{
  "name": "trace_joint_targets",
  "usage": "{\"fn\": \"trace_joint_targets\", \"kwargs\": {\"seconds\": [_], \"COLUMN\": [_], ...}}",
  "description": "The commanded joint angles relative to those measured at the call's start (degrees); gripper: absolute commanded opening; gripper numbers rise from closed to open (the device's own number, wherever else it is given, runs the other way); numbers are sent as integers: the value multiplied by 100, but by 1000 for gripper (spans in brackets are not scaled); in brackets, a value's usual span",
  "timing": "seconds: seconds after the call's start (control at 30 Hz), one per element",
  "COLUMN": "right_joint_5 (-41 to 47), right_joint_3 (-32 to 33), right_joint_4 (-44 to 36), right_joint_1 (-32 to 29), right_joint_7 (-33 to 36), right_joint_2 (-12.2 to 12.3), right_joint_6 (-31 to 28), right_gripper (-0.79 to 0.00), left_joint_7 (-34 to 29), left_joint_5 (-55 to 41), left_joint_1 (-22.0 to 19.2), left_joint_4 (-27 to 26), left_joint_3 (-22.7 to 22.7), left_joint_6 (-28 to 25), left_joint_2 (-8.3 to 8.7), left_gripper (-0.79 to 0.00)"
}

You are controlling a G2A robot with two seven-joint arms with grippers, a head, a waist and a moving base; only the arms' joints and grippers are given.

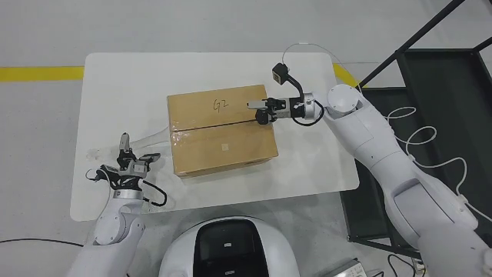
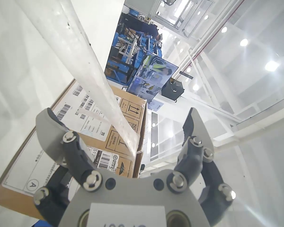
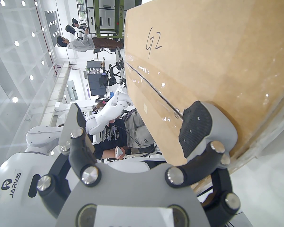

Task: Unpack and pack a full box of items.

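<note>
The box sits in the middle of the white table, and its long side runs left to right across the top view. It is plain brown cardboard with "G2" written by hand on the lid, shiny tape along the middle crack and white bar-code stickers on one end. The right gripper is open at the box's right end, with one bumpy black pad by the crack. A long see-through strip stretches from the left end toward the lower left, where the left gripper is open too.

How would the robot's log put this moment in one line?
brown cardboard box: closed | left gripper: open, beside clear tape strip trailing from box | right gripper: open, at box seam
</note>
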Motion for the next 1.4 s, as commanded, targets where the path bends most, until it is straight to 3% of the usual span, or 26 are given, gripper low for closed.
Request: {"fn": "trace_joint_targets", "kwargs": {"seconds": [0.0, 0.07, 0.17, 0.33, 0.4, 0.47, 0.53, 0.63, 0.77, 0.9, 1.37], "right_joint_5": [0, 0, 0, 0, 0, 0, 0, 0, 0, 0, 0], "right_joint_3": [0, 0, 0, 0, 0, 0, 0, 0, 0, 0, 0], "right_joint_4": [0, 0, 0, 0, 0, 0, 0, 0, 0, 0, 0], "right_joint_1": [0, 0, 0, 0, 0, 0, 0, 0, 0, 0, 0], "right_joint_7": [0, 0, 0, 0, 0, 0, 0, 0, 0, 0, 0], "right_joint_2": [0, 0, 0, 0, 0, 0, 0, 0, 0, 0, 0], "right_joint_6": [0, 0, 0, 0, 0, 0, 0, 0, 0, 0, 0], "right_gripper": [0, 0, 0, 0, 0, 0, 0, 0, 0, 0, 0], "left_joint_7": [8, 24, 22, 7, -13, -41, -57, -86, -105, -120, -117], "left_joint_5": [-36, -91, -175, -252, -276, -298, -305, -306, -307, -294, 44], "left_joint_1": [-25, -40, -43, -38, -34, -28, -17, 31, 86, 136, 245], "left_joint_4": [42, 66, 89, 111, 114, 119, 119, 90, 42, -14, -550], "left_joint_3": [-7, -23, -59, -120, -149, -174, -203, -238, -297, -351, -471], "left_joint_6": [-46, -74, -59, 27, 27, 24, 34, 31, 32, 25, -93], "left_joint_2": [-25, -49, -77, -117, -132, -146, -160, -179, -203, -227, -312], "left_gripper": [0, -6, -163, -194, -379, -382, -336, -354, -523, -785, -785]}}
